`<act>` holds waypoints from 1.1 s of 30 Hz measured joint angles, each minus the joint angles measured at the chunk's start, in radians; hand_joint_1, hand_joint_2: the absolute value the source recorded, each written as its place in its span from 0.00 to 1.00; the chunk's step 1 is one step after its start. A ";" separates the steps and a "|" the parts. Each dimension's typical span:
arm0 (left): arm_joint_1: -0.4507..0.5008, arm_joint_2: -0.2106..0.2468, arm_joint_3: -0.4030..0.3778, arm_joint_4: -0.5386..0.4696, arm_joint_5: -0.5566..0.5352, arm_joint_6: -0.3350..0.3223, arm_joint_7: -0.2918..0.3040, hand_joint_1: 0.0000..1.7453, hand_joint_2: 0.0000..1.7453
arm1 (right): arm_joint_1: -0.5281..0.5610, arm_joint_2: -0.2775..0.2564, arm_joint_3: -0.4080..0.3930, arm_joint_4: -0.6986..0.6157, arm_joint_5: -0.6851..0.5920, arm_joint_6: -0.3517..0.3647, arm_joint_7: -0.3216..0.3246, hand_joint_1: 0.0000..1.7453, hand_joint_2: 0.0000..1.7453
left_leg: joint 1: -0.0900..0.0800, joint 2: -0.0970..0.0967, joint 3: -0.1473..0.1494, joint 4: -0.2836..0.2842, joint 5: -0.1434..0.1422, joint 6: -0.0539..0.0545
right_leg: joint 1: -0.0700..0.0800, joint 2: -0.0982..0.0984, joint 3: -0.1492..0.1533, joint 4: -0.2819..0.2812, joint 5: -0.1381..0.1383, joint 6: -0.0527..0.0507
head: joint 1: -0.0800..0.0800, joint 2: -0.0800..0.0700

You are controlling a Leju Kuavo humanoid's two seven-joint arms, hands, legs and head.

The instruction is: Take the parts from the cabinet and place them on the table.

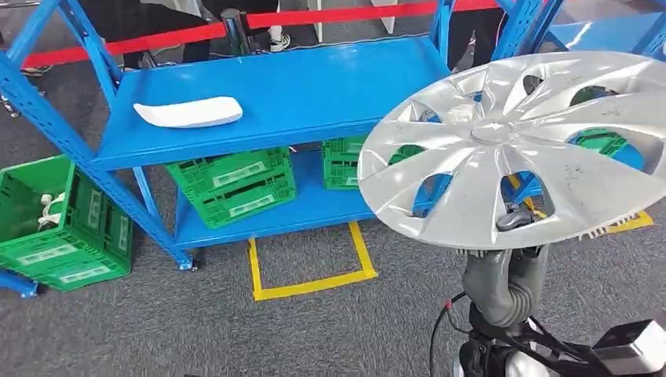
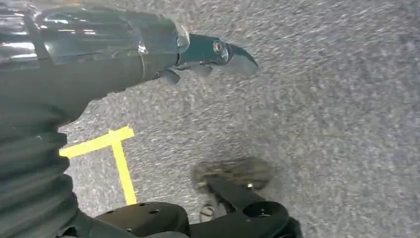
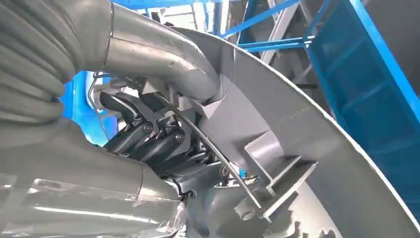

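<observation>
A large silver hubcap (image 1: 510, 149) is held up in front of the blue rack (image 1: 314, 86) at the right, its face turned towards me. My right hand (image 1: 514, 222) grips it from below and behind, and part of a finger shows through a spoke opening. In the right wrist view the grey thumb (image 3: 163, 54) lies over the hubcap's (image 3: 297, 124) rim while the dark fingers (image 3: 148, 134) press on its ribbed back. A white curved part (image 1: 188, 112) lies on the rack's upper shelf. My left hand (image 2: 124, 54) hangs over the carpet with nothing in it.
Green crates (image 1: 236, 184) sit on the rack's lower shelf, and another crate (image 1: 59, 228) stands on the floor at the left. A yellow taped outline (image 1: 310, 283) marks the grey carpet. A red barrier (image 1: 157, 35) and people's legs are behind the rack.
</observation>
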 joint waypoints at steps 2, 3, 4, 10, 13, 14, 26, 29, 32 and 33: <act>0.000 0.000 0.002 0.000 -0.002 0.000 0.000 0.00 1.00 | 0.000 0.000 0.000 0.000 0.000 0.000 0.000 1.00 1.00 | 0.004 0.000 0.062 -0.048 0.083 -0.003 | -0.002 0.000 -0.039 0.019 0.014 0.006 | -0.005 0.000; -0.001 0.000 0.003 0.000 -0.004 0.000 -0.002 0.00 1.00 | 0.001 0.000 0.000 0.000 -0.003 0.000 0.000 1.00 1.00 | 0.005 0.000 0.125 -0.122 0.107 -0.002 | -0.003 0.000 -0.058 0.031 0.020 0.011 | -0.007 0.000; -0.002 0.000 0.005 0.000 -0.007 0.002 -0.006 0.00 1.00 | 0.001 0.000 0.000 -0.001 -0.007 0.000 0.000 1.00 1.00 | 0.008 0.000 0.192 -0.206 0.101 0.000 | -0.003 0.000 -0.072 0.043 0.023 0.015 | -0.009 0.000; -0.004 -0.015 0.006 -0.002 -0.023 0.017 -0.025 0.00 1.00 | 0.007 -0.004 -0.019 -0.019 -0.027 -0.003 0.000 1.00 1.00 | 0.005 -0.003 0.251 -0.344 0.057 0.042 | -0.007 0.003 -0.100 0.073 0.030 0.050 | -0.009 0.000; -0.004 -0.016 0.006 -0.003 -0.034 0.022 -0.018 0.00 1.00 | 0.018 -0.011 -0.040 -0.032 -0.046 -0.003 0.000 1.00 1.00 | 0.004 -0.003 0.227 -0.343 0.079 0.055 | -0.008 0.006 -0.165 0.268 -0.106 0.065 | 0.012 0.000; -0.004 -0.016 0.006 -0.004 -0.037 0.022 -0.015 0.00 1.00 | 0.018 -0.011 -0.042 -0.032 -0.051 -0.003 0.000 1.00 1.00 | 0.002 -0.003 0.216 -0.342 0.087 0.057 | -0.008 0.006 -0.187 0.346 -0.143 0.066 | 0.018 0.000; -0.003 -0.011 0.005 -0.011 -0.042 0.022 0.001 0.00 1.00 | 0.002 -0.010 -0.045 -0.075 0.004 -0.048 0.037 1.00 1.00 | -0.019 0.001 0.155 -0.302 0.085 0.023 | -0.012 0.004 0.008 0.020 -0.022 0.013 | 0.031 0.000; -0.002 -0.013 0.005 -0.014 -0.042 0.021 0.004 0.00 1.00 | 0.002 -0.009 -0.045 -0.079 0.006 -0.051 0.037 1.00 1.00 | -0.005 0.000 0.054 -0.077 -0.032 0.009 | -0.008 0.002 -0.003 0.025 -0.019 0.007 | 0.007 0.000; -0.001 -0.014 0.005 -0.016 -0.042 0.021 0.008 0.00 1.00 | 0.003 -0.009 -0.044 -0.079 0.006 -0.051 0.037 1.00 1.00 | -0.001 0.000 0.040 -0.045 -0.001 0.006 | -0.004 0.001 -0.012 0.038 -0.020 0.007 | -0.003 0.000; -0.001 -0.014 0.005 -0.016 -0.042 0.021 0.009 0.00 1.00 | 0.003 -0.009 -0.043 -0.079 0.006 -0.051 0.037 1.00 1.00 | -0.001 0.001 0.076 -0.116 0.044 0.009 | -0.003 0.002 -0.012 0.043 -0.021 0.008 | -0.005 0.000</act>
